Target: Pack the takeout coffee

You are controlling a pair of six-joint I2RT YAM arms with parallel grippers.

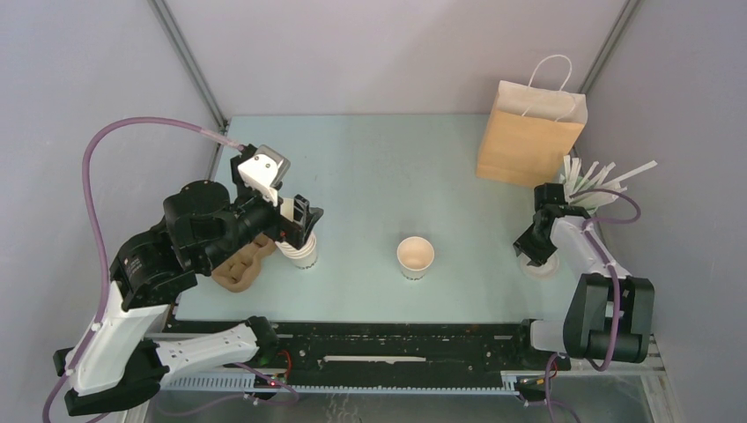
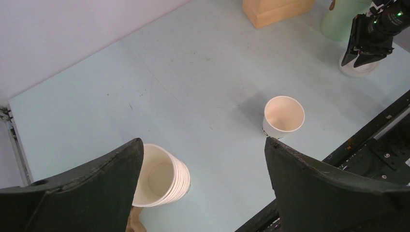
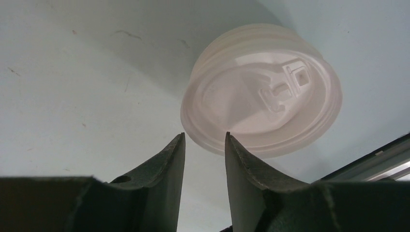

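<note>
Left gripper (image 2: 204, 142): jaws spread wide, holding nothing; hovers over the table (image 2: 145, 82).
Cup stack (image 2: 162, 176): nested cream cups, just under and inside the finger seen on the left of the left wrist view; not touching it as far as can be seen.
Takeout coffee cup (image 2: 284, 115): single, upright, mouth open with tan inside showing; ahead of the left gripper, beyond its other finger, well apart from the stack.
Right gripper (image 3: 203, 137): fingers drawn close, narrow slot between them.
White plastic lid (image 3: 261, 92): on the table, its near rim right at the right gripper's tips; gripped or not, cannot tell.
Paper bag (image 1: 528, 137): upright, beyond the right gripper.
</note>
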